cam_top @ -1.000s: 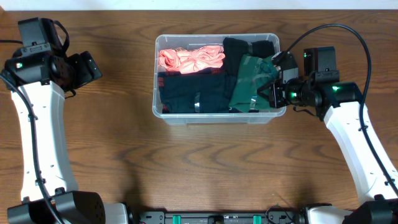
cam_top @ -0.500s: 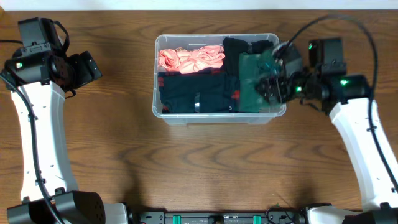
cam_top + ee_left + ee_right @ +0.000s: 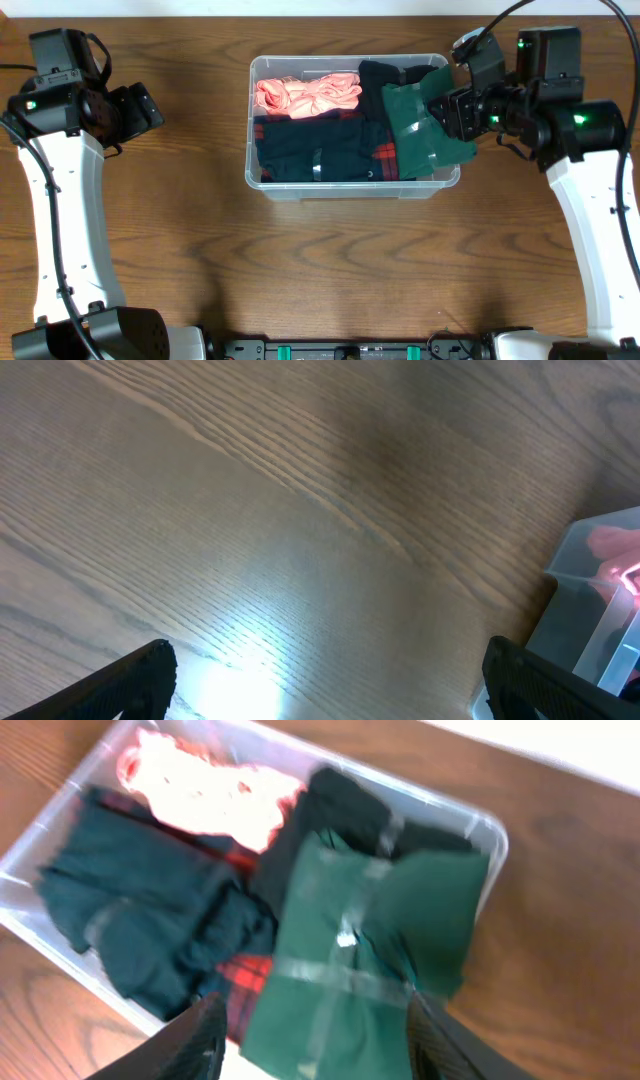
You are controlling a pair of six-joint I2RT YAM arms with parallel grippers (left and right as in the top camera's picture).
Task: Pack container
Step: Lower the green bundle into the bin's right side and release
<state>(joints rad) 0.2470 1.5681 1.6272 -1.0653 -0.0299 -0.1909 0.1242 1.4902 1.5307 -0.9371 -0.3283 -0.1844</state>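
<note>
The clear container [image 3: 350, 190] stands mid-table, holding a pink garment [image 3: 305, 95], a dark navy one [image 3: 315, 150] and a black one [image 3: 385, 75]. A folded green garment [image 3: 425, 130] lies at its right end, one corner draped over the right rim. My right gripper [image 3: 455, 105] hovers open just above and to the right of the green garment [image 3: 370, 970], gripping nothing. In the right wrist view both fingers [image 3: 190, 1040] frame the cloth from above. My left gripper [image 3: 150, 108] is open over bare wood left of the container, whose corner [image 3: 590, 620] shows in the left wrist view.
Brown wooden tabletop [image 3: 330, 270] surrounds the container on all sides. A pale wall strip [image 3: 320, 8] runs along the table's far edge. The arm bases sit at the front corners.
My right gripper opened off the green garment and drew up and to the right. The garment now lies spread at the container's right end. The left arm has not moved.
</note>
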